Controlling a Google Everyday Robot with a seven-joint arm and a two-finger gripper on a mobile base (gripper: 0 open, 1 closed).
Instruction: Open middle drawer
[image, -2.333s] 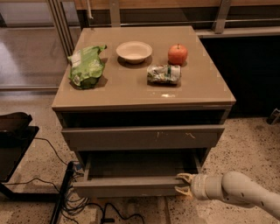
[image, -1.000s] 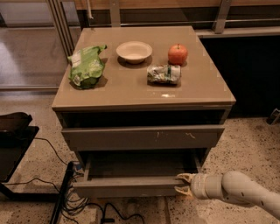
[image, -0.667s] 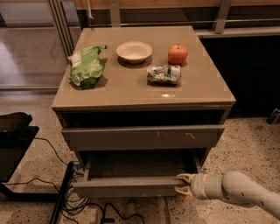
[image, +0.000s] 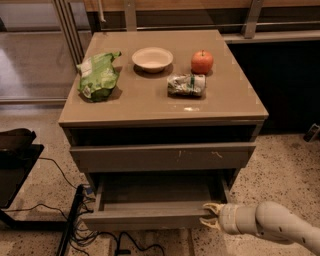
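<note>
The middle drawer (image: 150, 215) is a plain taupe-grey drawer pulled out below the wider front with pale scratch marks (image: 165, 156). Its shallow tray (image: 155, 192) shows inside. My gripper (image: 210, 216) comes in from the lower right on a pale arm (image: 270, 225). It sits at the right end of the middle drawer's front. Its two fingertips (image: 213, 206) stand apart, one at the front's top edge and one lower, in front of the panel.
On the cabinet top (image: 235, 95) lie a green bag (image: 97, 75), a white bowl (image: 152, 59), an apple (image: 202, 62) and a crumpled packet (image: 186, 84). Black cables (image: 75, 220) and a dark stand (image: 15, 160) are on the floor at left.
</note>
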